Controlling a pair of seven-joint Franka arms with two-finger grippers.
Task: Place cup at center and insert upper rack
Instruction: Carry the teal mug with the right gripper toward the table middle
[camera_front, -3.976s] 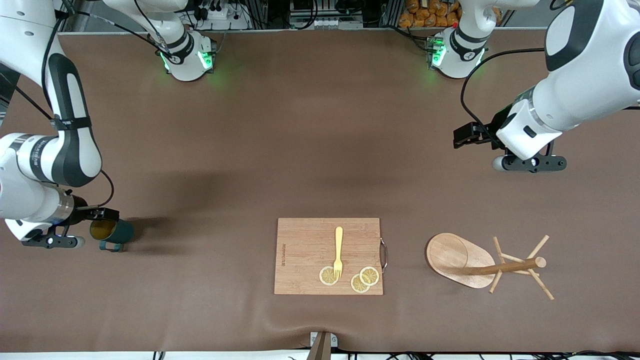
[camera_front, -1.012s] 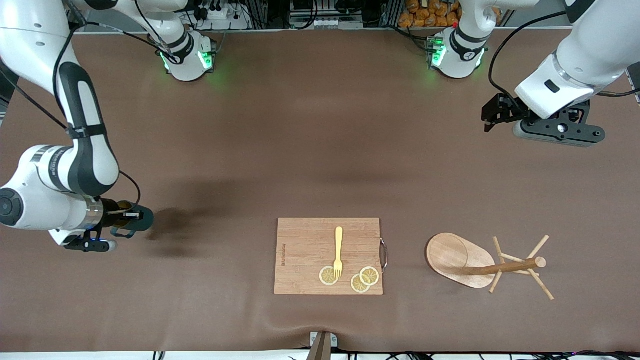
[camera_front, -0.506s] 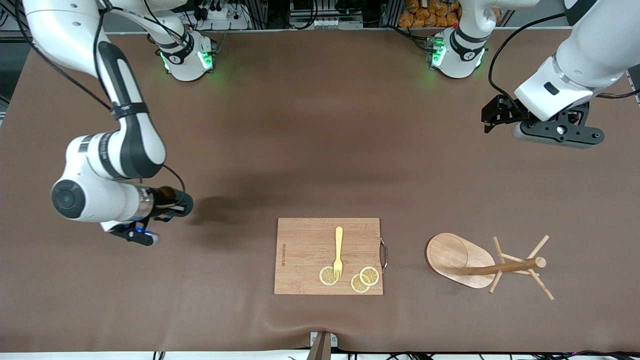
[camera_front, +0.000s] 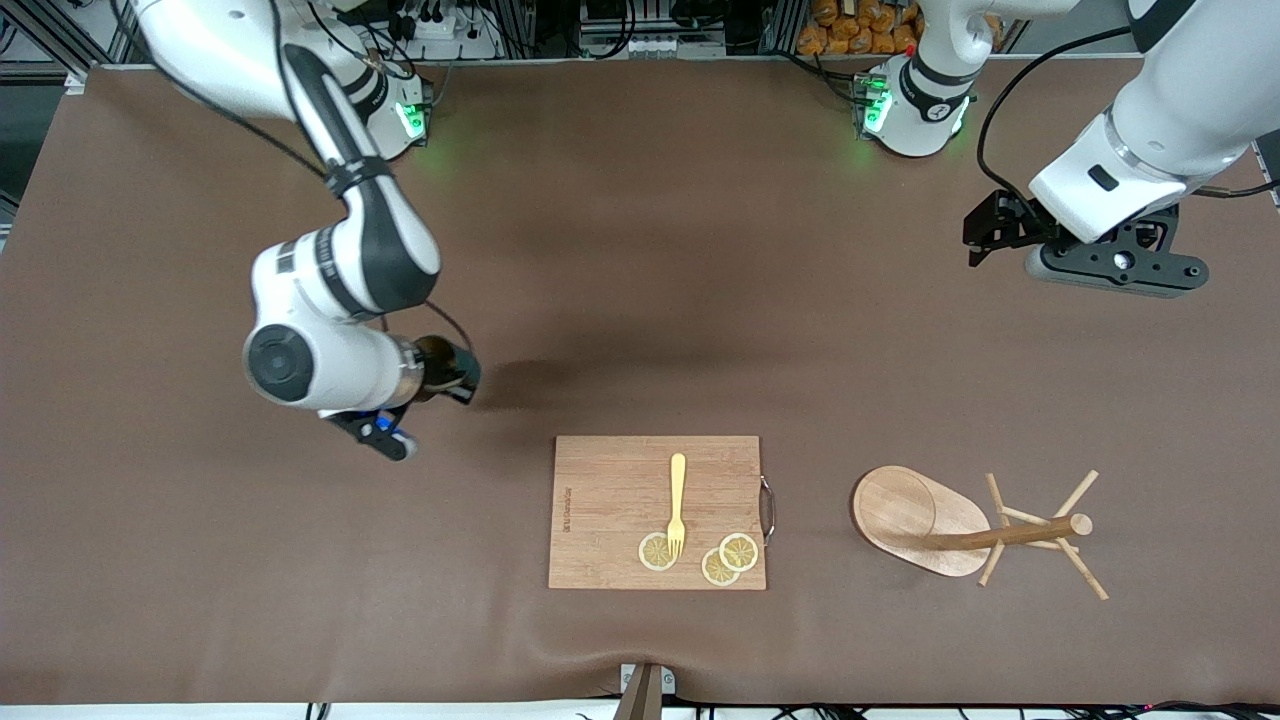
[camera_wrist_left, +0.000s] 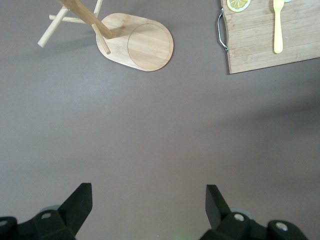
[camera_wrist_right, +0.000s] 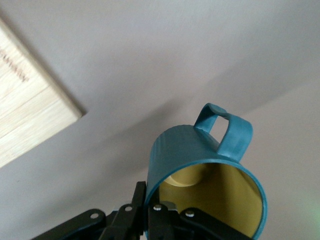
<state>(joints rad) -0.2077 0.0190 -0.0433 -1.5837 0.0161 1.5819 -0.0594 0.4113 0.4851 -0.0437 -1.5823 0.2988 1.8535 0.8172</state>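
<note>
- While the right gripper (camera_front: 440, 375) hung above bare brown table (camera_front: 620, 260), toward the right arm's end from the cutting board (camera_front: 610, 500), its fingers were clamped on the rim of the cup (camera_wrist_right: 200, 160), carrying it off the surface
- The right wrist view showed that teal mug tipped, ribbed wall and small handle (camera_wrist_right: 225, 130) facing the cloth, yellowish inside turned to the camera, one corner of the board close by
- Over at the left arm's end, the left gripper (camera_wrist_left: 147, 202) waited in the air above empty cloth, jaws spread wide with nothing between them
- Down on the table, the upper rack (camera_front: 970, 525) lay on its side, oval base (camera_wrist_left: 142, 47) tilted up, pole and pegs pointing toward the left arm's end, just beside the board's metal handle (camera_front: 768, 508)
- On the board rested a yellow fork (camera_front: 677, 505), tines touching one of three lemon slices (camera_front: 728, 560) clustered along the edge nearest the front camera
</note>
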